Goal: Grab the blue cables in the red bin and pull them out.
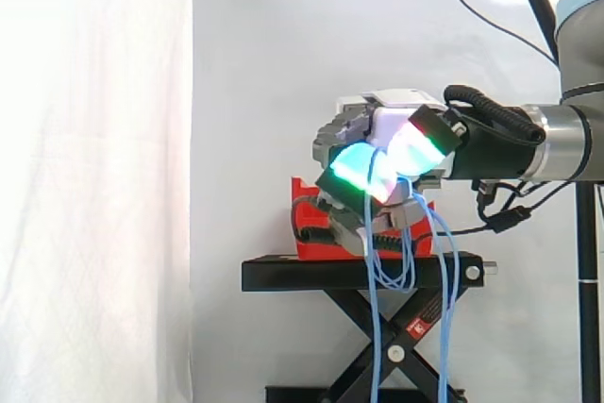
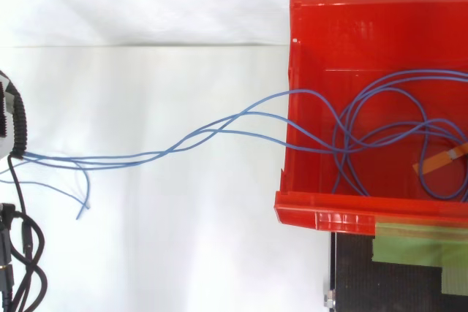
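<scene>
The hand (image 1: 396, 125) has its fingers (image 1: 357, 165) curled on the blue cables (image 2: 88, 161), pinching them between the glowing pads, just in front of the red bin (image 2: 351, 20). Strands stretch out over the bin's wall, loops lie inside, ends dangle below the fingers.

The side view is bright and unevenly lit. The white curtain (image 1: 94, 176) at 9 o'clock is washed almost to plain white, its folds only faint streaks. The backdrop from 12 to 3 o'clock is a duller grey-white. Near the centre, the hand (image 1: 392, 120) carries the strongest light: its pads (image 1: 359, 167) glow cyan, green, white and red. The black stand (image 1: 359, 274) at 6 o'clock is a dark mass with little detail.

In the top view the light is soft. The blue cables (image 2: 219, 126) throw hardly any shadow on the white ground. A pale grey band crosses at 10 o'clock. The red bin (image 2: 322, 34) at 3 o'clock has a hazy sheen on its floor.
</scene>
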Controlling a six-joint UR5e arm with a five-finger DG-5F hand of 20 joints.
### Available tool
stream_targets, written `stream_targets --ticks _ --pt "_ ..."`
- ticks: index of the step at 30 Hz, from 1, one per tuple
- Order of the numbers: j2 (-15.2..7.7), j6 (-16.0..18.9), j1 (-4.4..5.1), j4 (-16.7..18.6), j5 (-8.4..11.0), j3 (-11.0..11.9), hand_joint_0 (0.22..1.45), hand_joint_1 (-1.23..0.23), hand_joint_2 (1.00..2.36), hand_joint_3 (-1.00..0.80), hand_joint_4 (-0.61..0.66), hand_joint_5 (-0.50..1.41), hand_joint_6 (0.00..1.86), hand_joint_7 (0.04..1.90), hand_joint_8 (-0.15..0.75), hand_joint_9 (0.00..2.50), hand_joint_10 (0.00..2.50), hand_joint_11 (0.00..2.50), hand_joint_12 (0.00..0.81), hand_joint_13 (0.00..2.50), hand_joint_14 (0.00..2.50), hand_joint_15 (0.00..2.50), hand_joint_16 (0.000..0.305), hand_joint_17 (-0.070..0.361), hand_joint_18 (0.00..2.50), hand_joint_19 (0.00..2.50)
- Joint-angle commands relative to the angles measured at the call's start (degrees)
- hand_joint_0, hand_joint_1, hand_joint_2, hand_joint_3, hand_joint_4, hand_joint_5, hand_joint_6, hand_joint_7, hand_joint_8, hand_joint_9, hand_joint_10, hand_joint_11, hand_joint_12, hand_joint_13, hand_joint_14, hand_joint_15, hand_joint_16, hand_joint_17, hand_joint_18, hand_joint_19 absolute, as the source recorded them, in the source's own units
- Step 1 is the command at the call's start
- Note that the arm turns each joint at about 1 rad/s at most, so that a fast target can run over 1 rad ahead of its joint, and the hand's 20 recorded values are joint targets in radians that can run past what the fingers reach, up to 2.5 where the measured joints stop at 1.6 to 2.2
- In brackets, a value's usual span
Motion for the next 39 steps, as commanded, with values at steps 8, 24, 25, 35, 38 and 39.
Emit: stream_targets --ticks 8,24,25,35,38,39 --pt "0.0 8.1 0.08 -5.4 1.74 0.0 0.84 -0.89 1.00 -1.00 -0.01 0.87 0.13 0.86 0.207 1.26 0.03 1.48 0.311 1.39 0.01 1.67 0.051 0.114 0.86 0.92" --pt "0.1 14.0 0.34 -10.4 2.36 0.1 0.84 -0.89 1.00 -1.00 -0.01 0.88 0.12 0.87 0.207 1.26 0.03 1.47 0.306 1.39 0.01 1.67 0.051 0.115 0.86 0.92" --pt "0.0 14.0 0.34 -10.4 2.36 0.0 0.83 -0.89 1.00 -1.00 0.00 0.88 0.12 0.86 0.213 1.26 0.03 1.48 0.312 1.39 0.01 1.68 0.051 0.115 0.86 0.92" --pt "0.1 14.1 0.34 -11.1 2.36 0.0 0.77 -0.83 1.00 -1.00 0.01 0.89 0.07 0.88 0.223 1.26 0.02 1.47 0.317 1.39 0.01 1.66 0.054 0.121 0.86 0.91" --pt "0.0 14.1 0.34 -11.0 2.36 0.0 0.76 -0.82 1.00 -1.00 0.01 0.89 0.06 0.88 0.219 1.27 0.02 1.46 0.326 1.39 0.00 1.66 0.055 0.123 0.87 0.91" --pt "0.1 14.1 0.34 -11.1 2.36 0.0 0.76 -0.81 1.00 -1.00 0.01 0.89 0.06 0.88 0.226 1.27 0.02 1.47 0.326 1.39 0.01 1.66 0.055 0.123 0.87 0.90"
